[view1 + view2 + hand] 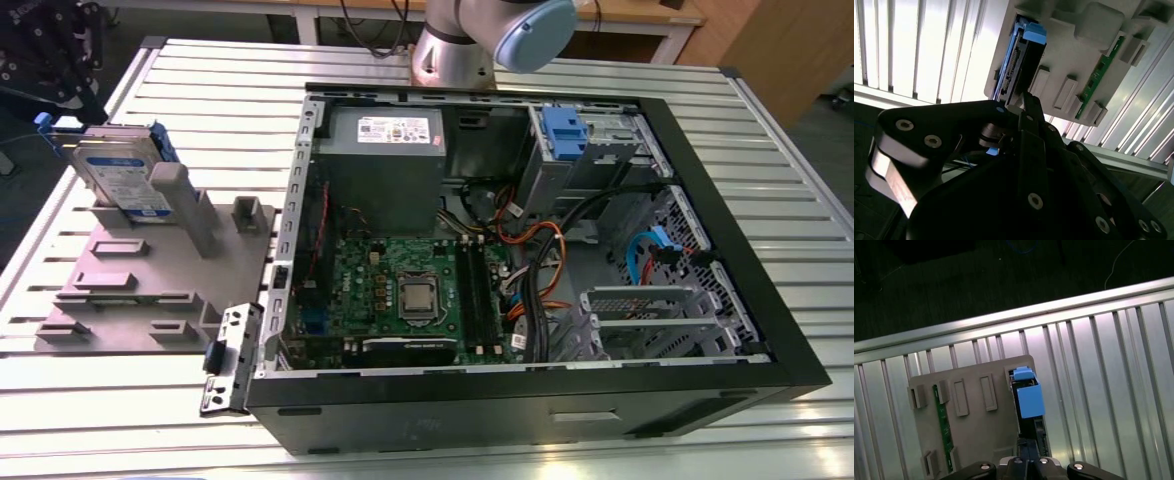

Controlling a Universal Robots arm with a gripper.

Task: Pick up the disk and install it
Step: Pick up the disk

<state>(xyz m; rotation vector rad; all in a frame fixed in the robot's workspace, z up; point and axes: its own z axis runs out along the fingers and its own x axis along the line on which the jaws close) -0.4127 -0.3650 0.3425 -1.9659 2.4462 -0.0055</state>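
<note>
Gripper [1026, 107] right at end of disk [1013, 67], which stands edgewise in grey fixture [1074, 55]; grip state can't tell.

Silver arm [461, 50] upright, blue joint cap; black pincer [1029, 460] aimed downward in first wrist view.

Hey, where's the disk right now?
The disk stands on edge in the grey holder tray at the exterior view's left, on the slatted table, outside the open computer case.
</note>
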